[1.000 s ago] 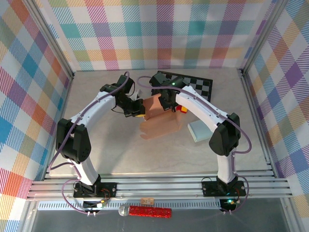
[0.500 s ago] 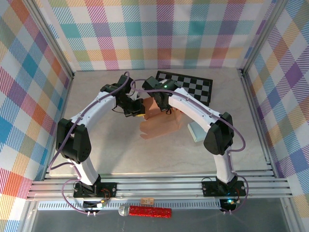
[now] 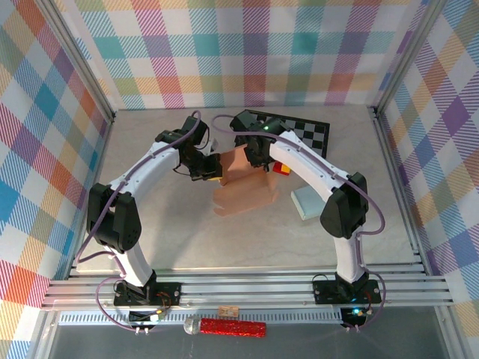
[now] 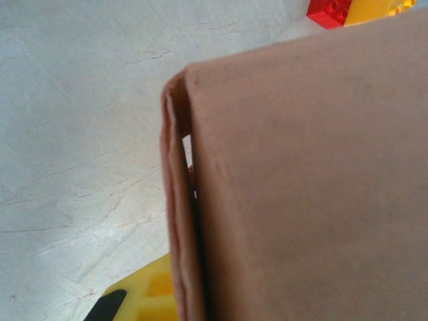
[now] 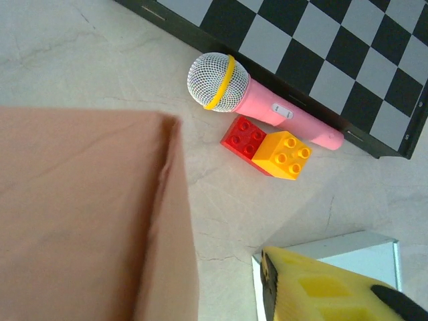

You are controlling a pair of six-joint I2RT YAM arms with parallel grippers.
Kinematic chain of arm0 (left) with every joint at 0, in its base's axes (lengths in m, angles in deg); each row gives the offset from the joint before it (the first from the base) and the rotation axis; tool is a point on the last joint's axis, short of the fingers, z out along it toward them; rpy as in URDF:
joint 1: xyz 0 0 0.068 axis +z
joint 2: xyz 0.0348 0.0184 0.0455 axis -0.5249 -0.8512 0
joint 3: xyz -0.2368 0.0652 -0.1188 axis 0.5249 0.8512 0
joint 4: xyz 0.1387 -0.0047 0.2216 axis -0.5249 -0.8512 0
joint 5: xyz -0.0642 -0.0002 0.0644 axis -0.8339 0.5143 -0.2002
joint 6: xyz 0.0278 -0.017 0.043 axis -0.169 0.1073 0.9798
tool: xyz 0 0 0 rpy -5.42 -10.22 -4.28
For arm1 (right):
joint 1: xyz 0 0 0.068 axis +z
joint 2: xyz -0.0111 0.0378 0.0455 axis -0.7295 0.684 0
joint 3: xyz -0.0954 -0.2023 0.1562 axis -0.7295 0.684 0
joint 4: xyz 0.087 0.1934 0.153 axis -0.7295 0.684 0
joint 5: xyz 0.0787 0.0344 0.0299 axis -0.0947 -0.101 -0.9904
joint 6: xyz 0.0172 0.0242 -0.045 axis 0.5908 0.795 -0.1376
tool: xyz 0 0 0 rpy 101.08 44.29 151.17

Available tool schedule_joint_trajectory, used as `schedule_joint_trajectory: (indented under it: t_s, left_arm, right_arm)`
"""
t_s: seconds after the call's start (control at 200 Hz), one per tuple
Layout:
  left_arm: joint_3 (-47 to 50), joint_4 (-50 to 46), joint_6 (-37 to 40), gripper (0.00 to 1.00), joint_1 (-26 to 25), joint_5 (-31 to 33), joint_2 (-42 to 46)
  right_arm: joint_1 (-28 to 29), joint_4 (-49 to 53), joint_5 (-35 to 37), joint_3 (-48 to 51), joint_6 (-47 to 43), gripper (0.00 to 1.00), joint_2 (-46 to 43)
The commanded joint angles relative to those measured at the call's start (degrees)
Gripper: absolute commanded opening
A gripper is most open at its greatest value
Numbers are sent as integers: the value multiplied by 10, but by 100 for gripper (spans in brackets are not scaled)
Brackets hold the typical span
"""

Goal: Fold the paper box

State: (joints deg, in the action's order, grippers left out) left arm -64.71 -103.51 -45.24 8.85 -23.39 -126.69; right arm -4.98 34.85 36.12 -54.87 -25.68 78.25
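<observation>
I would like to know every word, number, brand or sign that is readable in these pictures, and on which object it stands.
No text can be read anywhere.
paper box: plain, no print.
pink microphone, chessboard, red brick, yellow brick: no readable marks.
small brown tag at the bottom of the top view: too small to read.
</observation>
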Motion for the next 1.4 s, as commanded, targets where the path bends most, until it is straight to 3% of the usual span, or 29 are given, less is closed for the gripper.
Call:
schedule_joint_trajectory:
  t_s: [0.0, 0.2, 0.51, 0.66, 0.775, 1.0, 1.15, 1.395]
  left_arm:
    - [2, -23, 15, 0, -6, 0, -8]
    - [0, -24, 20, 0, -12, -2, -12]
    - [6, -21, 14, 0, -14, 5, -16]
    - [27, -7, 1, 0, -18, 28, -20]
    - [67, 26, -15, 0, -24, 52, -19]
    - [194, 175, -80, 0, -27, 81, 1]
    - [235, 238, -110, 6, -37, 89, -4]
    - [249, 258, -122, 11, -54, 108, -23]
  right_arm:
    - [-5, -13, -16, -3, -5, 44, -9]
    - [-8, -4, -19, -39, -7, 41, 19]
    - [-1, 11, 11, -12, 22, 0, 29]
    - [20, 13, 39, 27, 62, 0, 18]
    - [23, -7, 9, 77, 100, 0, -5]
    - [26, -58, -27, 166, 124, 0, -26]
    - [27, -63, -29, 183, 134, 0, -26]
    - [28, -62, -30, 185, 137, 0, -27]
